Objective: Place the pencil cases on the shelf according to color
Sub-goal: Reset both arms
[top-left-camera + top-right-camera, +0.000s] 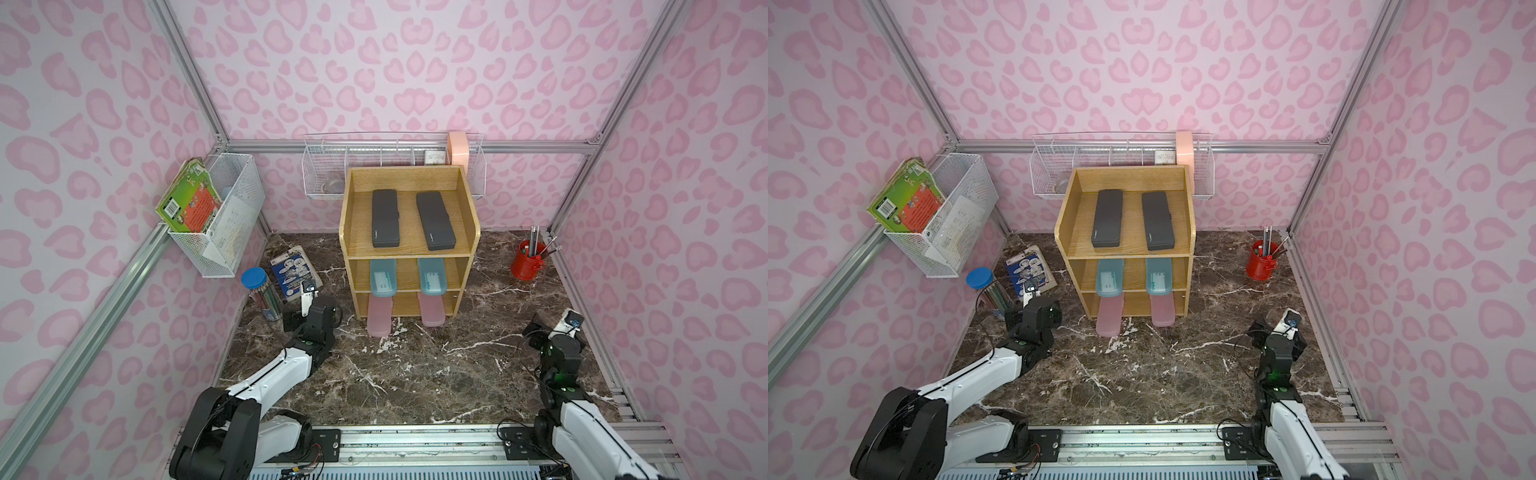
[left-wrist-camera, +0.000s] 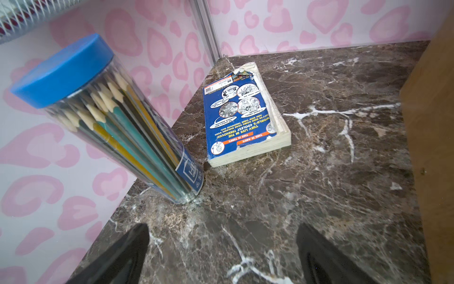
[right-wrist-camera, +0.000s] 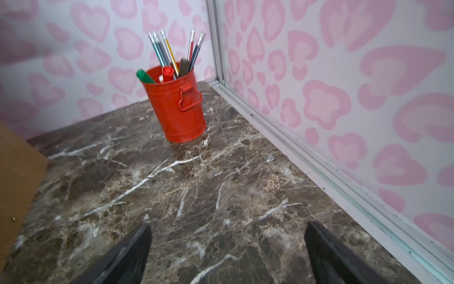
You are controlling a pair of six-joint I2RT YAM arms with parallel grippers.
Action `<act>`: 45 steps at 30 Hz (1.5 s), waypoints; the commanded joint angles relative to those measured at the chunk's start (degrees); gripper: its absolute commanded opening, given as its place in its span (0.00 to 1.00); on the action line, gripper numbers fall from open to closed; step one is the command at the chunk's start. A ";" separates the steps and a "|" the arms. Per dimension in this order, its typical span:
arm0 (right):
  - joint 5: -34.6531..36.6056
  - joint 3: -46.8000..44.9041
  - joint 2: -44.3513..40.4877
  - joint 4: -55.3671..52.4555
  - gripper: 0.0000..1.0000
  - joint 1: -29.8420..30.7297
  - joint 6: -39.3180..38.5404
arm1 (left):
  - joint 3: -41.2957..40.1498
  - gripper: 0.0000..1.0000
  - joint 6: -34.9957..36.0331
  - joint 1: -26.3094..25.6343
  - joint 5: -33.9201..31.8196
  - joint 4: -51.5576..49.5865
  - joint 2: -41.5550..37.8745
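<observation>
Top views both show the marble table (image 1: 415, 374) with the shelf (image 1: 405, 179) at the middle of its far edge. It carries every case, sorted by colour: the black cases (image 1: 385, 218) lie on the top tier, the teal cases (image 1: 383, 278) on the middle tier and the pink cases (image 1: 380, 320) on the bottom tier.

To my eye the sorting is done, so you only need to finish cleanly. The teal and pink cases stick out past the front of their tiers, and the left pink one sticks out furthest. If you tidy them, push each end-on, straight and slowly, so it doesn't skew.

Your left gripper (image 2: 222, 228) is spread wide and empty near the table's left edge, beside the pencil tube (image 2: 108, 118). Your right gripper (image 3: 228, 226) is equally wide and empty near the right edge, facing the red pot (image 3: 179, 110). Keep both low and away from the shelf front.
</observation>
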 commanded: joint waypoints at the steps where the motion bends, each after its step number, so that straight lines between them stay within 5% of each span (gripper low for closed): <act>1: -1.70 3.63 11.55 19.04 1.00 -0.24 -5.53 | -5.38 0.98 2.56 2.95 4.35 20.12 2.73; 7: -2.67 1.92 26.32 41.04 1.00 -0.13 -10.13 | -5.32 0.98 5.73 5.10 11.35 25.30 6.73; 10: -5.81 1.97 28.54 42.43 1.00 -0.36 -9.70 | -7.20 0.99 6.18 7.03 12.95 35.99 12.57; 14: -8.02 0.62 40.21 58.92 1.00 -0.09 -11.97 | -8.33 0.99 10.54 7.20 19.67 43.08 16.27; 17: -9.34 3.62 36.37 46.55 1.00 1.29 -13.05 | -2.64 0.99 10.75 7.38 24.84 32.41 18.46; 20: -8.88 3.29 38.96 51.47 1.00 1.60 -14.20 | -0.80 0.99 8.61 8.46 24.68 27.81 17.93; 22: -8.11 4.76 37.25 45.80 1.00 1.58 -13.34 | 0.17 0.99 8.63 8.51 24.44 26.90 18.52; 45: -7.02 5.82 39.69 48.02 1.00 2.55 -14.51 | 0.13 0.99 8.37 8.68 24.83 26.44 18.29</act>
